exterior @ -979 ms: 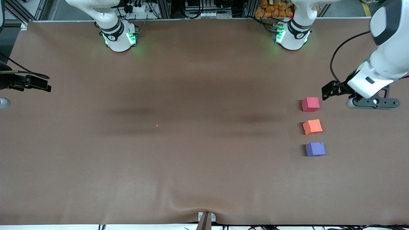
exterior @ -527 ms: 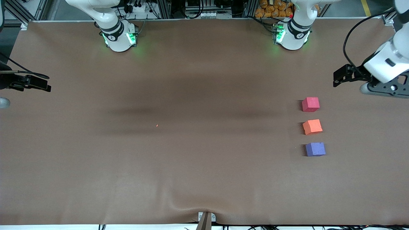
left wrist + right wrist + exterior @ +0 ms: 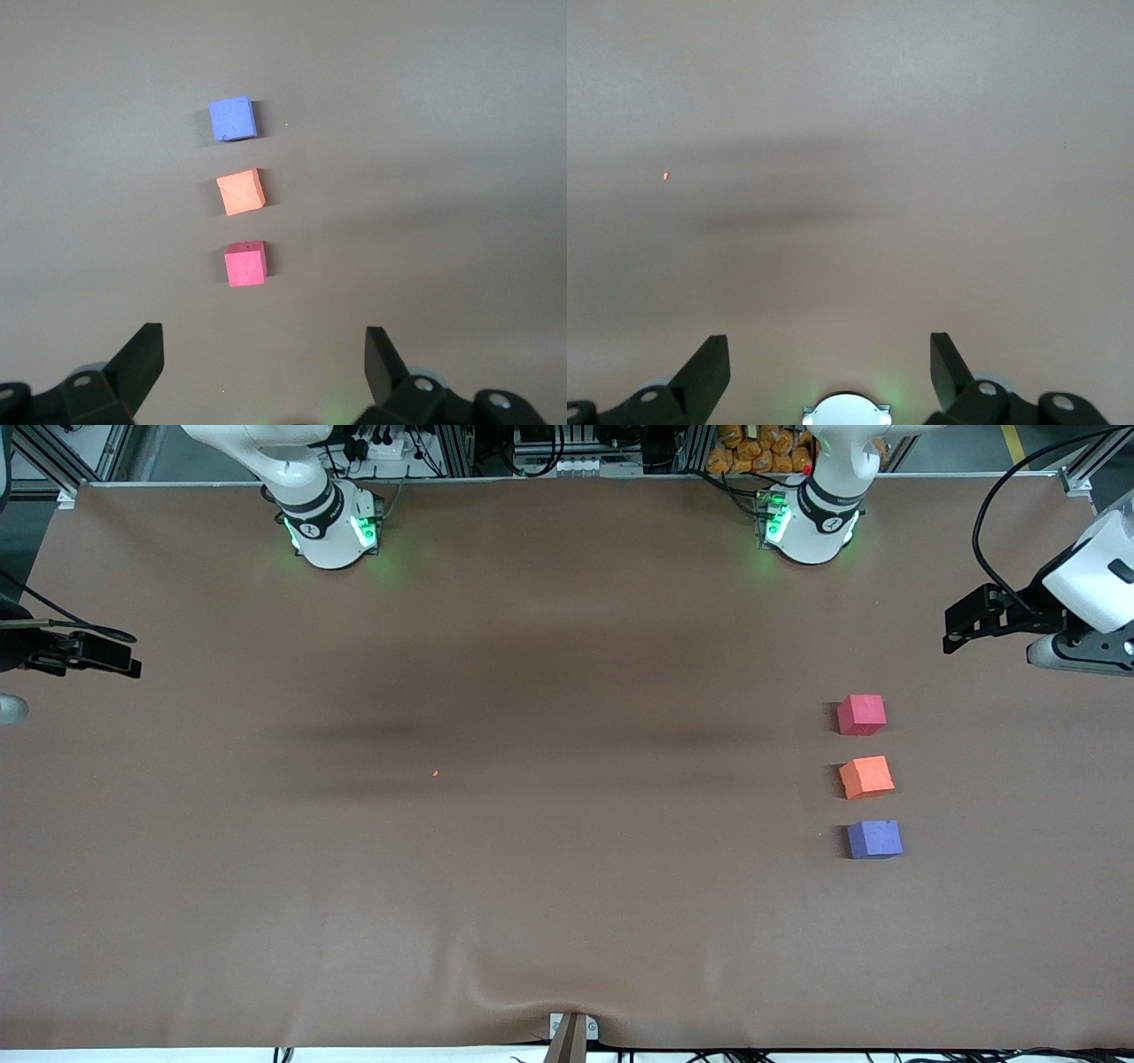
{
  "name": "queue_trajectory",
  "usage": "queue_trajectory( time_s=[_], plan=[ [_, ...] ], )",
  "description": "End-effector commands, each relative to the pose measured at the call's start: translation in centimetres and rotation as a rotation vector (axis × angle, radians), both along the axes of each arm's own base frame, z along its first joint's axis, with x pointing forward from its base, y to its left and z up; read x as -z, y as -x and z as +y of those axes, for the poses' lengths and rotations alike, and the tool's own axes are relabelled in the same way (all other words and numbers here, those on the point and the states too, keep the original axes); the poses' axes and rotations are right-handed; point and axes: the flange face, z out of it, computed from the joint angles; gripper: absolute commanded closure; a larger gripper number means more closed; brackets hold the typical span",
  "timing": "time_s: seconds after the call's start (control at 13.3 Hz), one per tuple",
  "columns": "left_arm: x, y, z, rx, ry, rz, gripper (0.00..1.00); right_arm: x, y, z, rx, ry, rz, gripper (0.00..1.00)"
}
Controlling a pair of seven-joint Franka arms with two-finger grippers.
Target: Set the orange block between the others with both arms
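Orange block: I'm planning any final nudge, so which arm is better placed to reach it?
Left, probably. The left gripper hangs open at the cubes' end of the table, with the orange block in its wrist view; the right gripper waits at the right arm's end.

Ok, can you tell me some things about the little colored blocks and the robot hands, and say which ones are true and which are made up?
1. The orange block sits between the pinkish-red cube and the purple-blue cube. True.
2. The left gripper is holding the orange block. False: it is open and holds nothing.
3. The purple-blue cube is the one nearest the front camera. True.
4. The blocks are stacked in a tower. False: they lie apart in a row on the table.
5. The right gripper is open. True.
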Motion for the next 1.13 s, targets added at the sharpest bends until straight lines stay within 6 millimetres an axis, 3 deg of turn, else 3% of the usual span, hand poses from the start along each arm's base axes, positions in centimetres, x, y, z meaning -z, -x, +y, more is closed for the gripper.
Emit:
queue_trajectory(
  time_s=[0.0, 1.05],
  plan=[
    [-0.48, -0.27, -0.03, 0.016, -0.005, 0.007, 0.00, -1.88, 0.77, -0.33, 0.000, 0.000, -0.003, 0.00],
    [-0.56, -0.21, -0.16, 0.008, -0.002, 0.006, 0.00, -2.00, 1.05, -0.70, 0.005, 0.004, 0.010, 0.00]
  ],
)
